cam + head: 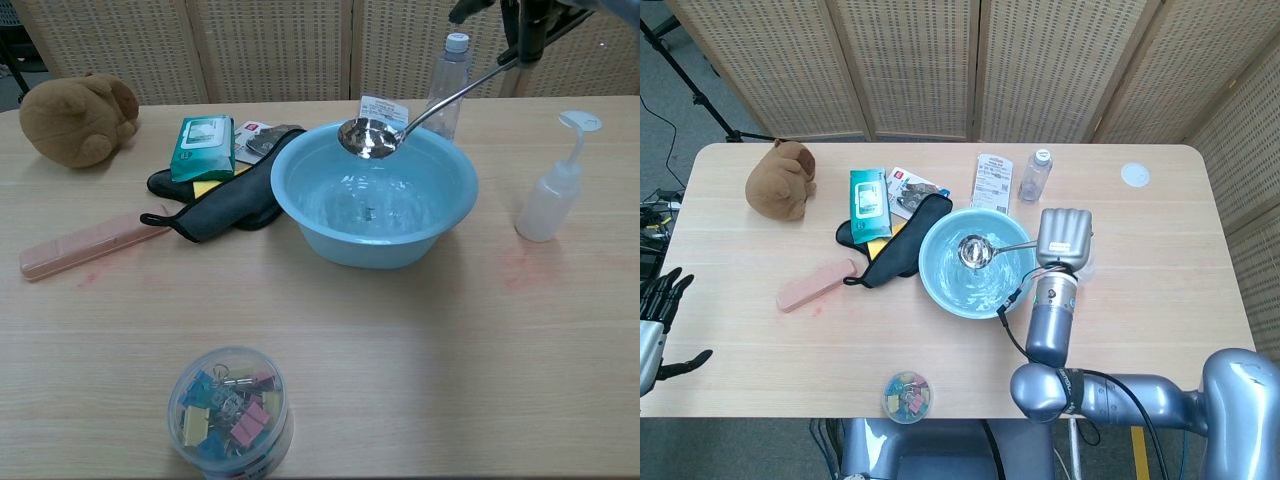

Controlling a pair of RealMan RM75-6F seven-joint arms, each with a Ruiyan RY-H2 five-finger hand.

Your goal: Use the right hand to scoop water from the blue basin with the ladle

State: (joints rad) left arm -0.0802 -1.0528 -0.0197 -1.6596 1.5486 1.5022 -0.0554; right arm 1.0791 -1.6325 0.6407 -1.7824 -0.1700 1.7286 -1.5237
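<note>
The fingers of the right hand (pixel 1065 238) are curled around the end of the ladle (pixel 371 138) handle, though the grip itself faces away from the head camera and sits at the top edge of the chest view, so how they wrap it cannot be told exactly. From there the handle slopes down to the ladle's bowl, which hangs clear above the far side of the blue basin (pixel 300 215), over its rim height and above the water. Judging by this, the scoop itself looks done and the lift is in hand; the next move would call for keeping the bowl level so nothing spills. The bowl glints as if it carries water, but how much is unclear. The basin holds shallow, rippling water. On the surface near the front edge, a clear tub (pixel 230 411) is filled with coloured binder clips. The left hand (pixel 658 312) hangs off the surface's left edge, fingers apart and empty.
</note>
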